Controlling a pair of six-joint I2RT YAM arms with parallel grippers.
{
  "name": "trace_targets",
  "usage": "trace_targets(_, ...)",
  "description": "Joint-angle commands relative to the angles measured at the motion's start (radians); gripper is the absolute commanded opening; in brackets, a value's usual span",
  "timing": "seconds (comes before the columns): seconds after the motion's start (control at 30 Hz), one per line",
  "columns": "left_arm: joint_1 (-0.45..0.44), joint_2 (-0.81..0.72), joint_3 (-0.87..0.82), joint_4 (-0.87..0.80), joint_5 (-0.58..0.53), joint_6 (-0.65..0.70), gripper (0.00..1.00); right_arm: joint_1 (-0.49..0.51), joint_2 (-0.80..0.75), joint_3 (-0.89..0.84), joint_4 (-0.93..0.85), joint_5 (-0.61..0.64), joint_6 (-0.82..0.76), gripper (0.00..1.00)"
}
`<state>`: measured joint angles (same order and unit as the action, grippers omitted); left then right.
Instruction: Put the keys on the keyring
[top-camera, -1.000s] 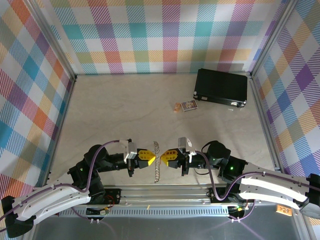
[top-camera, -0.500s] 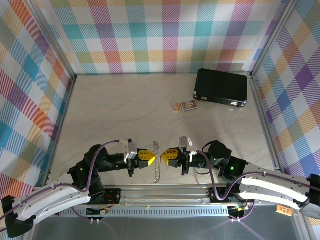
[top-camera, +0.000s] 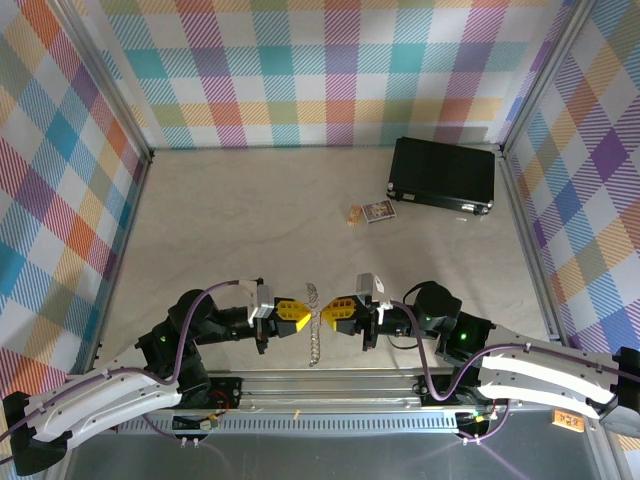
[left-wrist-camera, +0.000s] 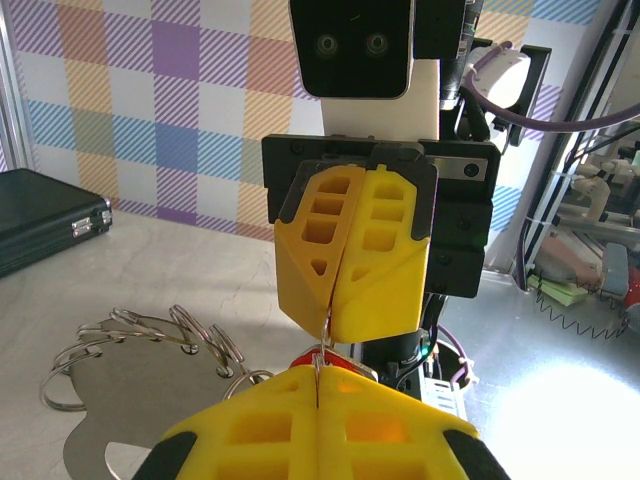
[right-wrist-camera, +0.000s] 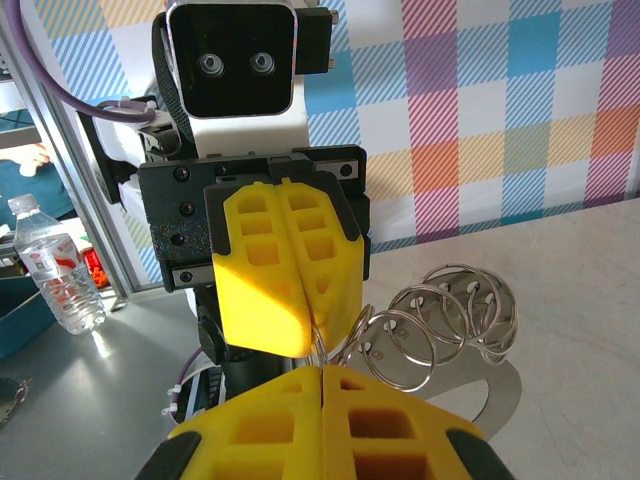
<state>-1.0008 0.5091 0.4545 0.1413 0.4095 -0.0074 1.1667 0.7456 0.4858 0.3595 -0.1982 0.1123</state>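
Note:
My left gripper (top-camera: 305, 318) and right gripper (top-camera: 326, 316) meet tip to tip near the table's front edge, both shut. The keyring (top-camera: 314, 345), a silver plate carrying several wire rings, hangs between them. In the right wrist view my right gripper (right-wrist-camera: 321, 370) pinches one thin ring of the keyring (right-wrist-camera: 480, 390), and that ring runs up into the seam of the left gripper (right-wrist-camera: 308, 345). The left wrist view has the key's red head (left-wrist-camera: 337, 358) right at the tips of my left gripper (left-wrist-camera: 317, 372), under the right gripper (left-wrist-camera: 330, 322). The key's blade is hidden.
A black rectangular case (top-camera: 443, 173) lies at the back right, and a small printed card (top-camera: 378, 211) sits just in front of it. Plaid walls close in the table on three sides. A metal rail (top-camera: 330, 385) runs along the near edge behind the grippers.

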Motion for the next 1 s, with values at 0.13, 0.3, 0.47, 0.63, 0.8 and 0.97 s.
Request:
trace_targets(0.13,-0.006,-0.015,-0.002,0.049,0.016,0.012,0.0,0.008,-0.001,-0.001,0.047,-0.002,-0.002,0.0)
trace_targets(0.3,-0.006,-0.017,-0.002,0.047,0.017,0.011,0.0,0.008,-0.011,-0.006,0.047,0.008,0.0,0.0)
trace_targets(0.47,-0.006,-0.018,-0.004,0.05,0.017,0.012,0.0,0.008,-0.012,-0.006,0.047,0.013,0.0,0.0)
trace_targets(0.63,-0.007,-0.018,-0.003,0.05,0.017,0.011,0.0,0.008,-0.005,-0.006,0.051,0.014,-0.002,0.0)
trace_targets(0.8,-0.006,-0.02,-0.005,0.05,0.016,0.012,0.0,0.008,-0.008,-0.007,0.049,0.015,0.0,0.0)
trace_targets(0.97,-0.007,-0.022,-0.005,0.048,0.014,0.012,0.0,0.008,-0.009,-0.006,0.052,0.013,0.0,0.0)
